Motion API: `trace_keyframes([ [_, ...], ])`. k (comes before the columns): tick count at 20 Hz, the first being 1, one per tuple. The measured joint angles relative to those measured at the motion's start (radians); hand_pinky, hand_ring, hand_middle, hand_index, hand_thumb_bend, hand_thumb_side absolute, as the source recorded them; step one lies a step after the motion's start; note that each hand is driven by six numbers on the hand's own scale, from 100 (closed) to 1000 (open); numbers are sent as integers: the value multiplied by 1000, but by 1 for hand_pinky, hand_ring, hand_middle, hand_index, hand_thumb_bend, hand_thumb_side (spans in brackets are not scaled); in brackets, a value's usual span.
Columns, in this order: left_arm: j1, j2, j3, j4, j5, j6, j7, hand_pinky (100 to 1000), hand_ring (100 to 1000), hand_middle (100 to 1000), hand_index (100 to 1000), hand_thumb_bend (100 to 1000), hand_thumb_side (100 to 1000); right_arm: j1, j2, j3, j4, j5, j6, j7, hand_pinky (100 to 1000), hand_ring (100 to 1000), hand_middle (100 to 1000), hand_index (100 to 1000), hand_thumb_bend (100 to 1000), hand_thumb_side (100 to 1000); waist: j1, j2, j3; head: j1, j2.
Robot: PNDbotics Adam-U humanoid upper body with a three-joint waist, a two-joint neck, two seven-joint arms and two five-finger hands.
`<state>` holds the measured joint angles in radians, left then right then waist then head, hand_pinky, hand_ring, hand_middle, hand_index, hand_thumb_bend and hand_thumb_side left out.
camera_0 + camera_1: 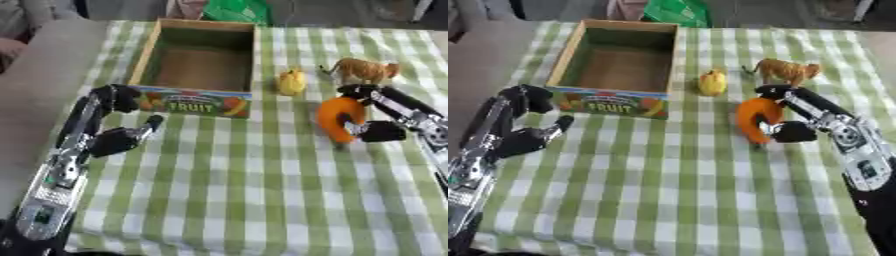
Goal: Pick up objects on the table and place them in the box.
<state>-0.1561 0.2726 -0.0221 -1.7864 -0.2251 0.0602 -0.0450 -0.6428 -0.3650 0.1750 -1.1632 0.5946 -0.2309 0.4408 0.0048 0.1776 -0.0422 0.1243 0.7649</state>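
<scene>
An orange curved object [337, 118] lies on the green checked cloth right of centre. My right hand [374, 114] has its fingers and thumb curled round it. A small yellow fruit-like object [291, 81] stands just right of the box. An orange tiger figure [364, 70] stands behind my right hand. The wooden box [147, 55], with a "FRUIT" label on its front, is empty at the back centre. My left hand [122, 122] hovers by the box's front left corner, fingers relaxed and holding nothing.
The cloth's left edge [79, 75] runs beside my left arm, with a grey surface past it. A green bag [234, 11] lies beyond the far edge behind the box. Bare checked cloth [245, 190] fills the near half of the table.
</scene>
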Motion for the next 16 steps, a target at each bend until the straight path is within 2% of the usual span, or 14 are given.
trace_keyframes([
  [2,0,0,0,0,0,0,0,683,606,474,651,534,163,-1,0,-1,2,15,-5,5,750,745,653,827,100,169,-1,-2,0,0,0],
  [6,0,0,0,0,0,0,0,683,606,474,651,534,163,-5,0,-2,2,39,-6,7,750,745,653,827,100,169,-1,-3,0,0,0],
  [7,0,0,0,0,0,0,0,683,606,474,651,530,164,-7,0,-3,2,42,-6,6,712,652,458,553,100,148,-1,-3,0,0,0],
  [8,0,0,0,0,0,0,0,683,606,474,651,530,164,-10,0,-8,-1,45,-3,2,712,652,458,553,100,148,0,-4,0,0,0],
  [9,0,0,0,0,0,0,0,683,606,474,652,530,165,-10,0,-16,-6,48,3,-5,699,640,399,481,100,141,0,-4,0,0,0],
  [11,0,0,0,0,0,0,0,683,606,474,651,529,165,-10,0,-30,-22,53,23,-27,685,631,359,438,100,133,1,-4,0,0,0],
  [16,0,0,0,0,1,0,0,683,606,473,651,529,166,-17,0,-43,-70,52,64,-103,674,626,329,409,100,115,5,-4,0,0,0],
])
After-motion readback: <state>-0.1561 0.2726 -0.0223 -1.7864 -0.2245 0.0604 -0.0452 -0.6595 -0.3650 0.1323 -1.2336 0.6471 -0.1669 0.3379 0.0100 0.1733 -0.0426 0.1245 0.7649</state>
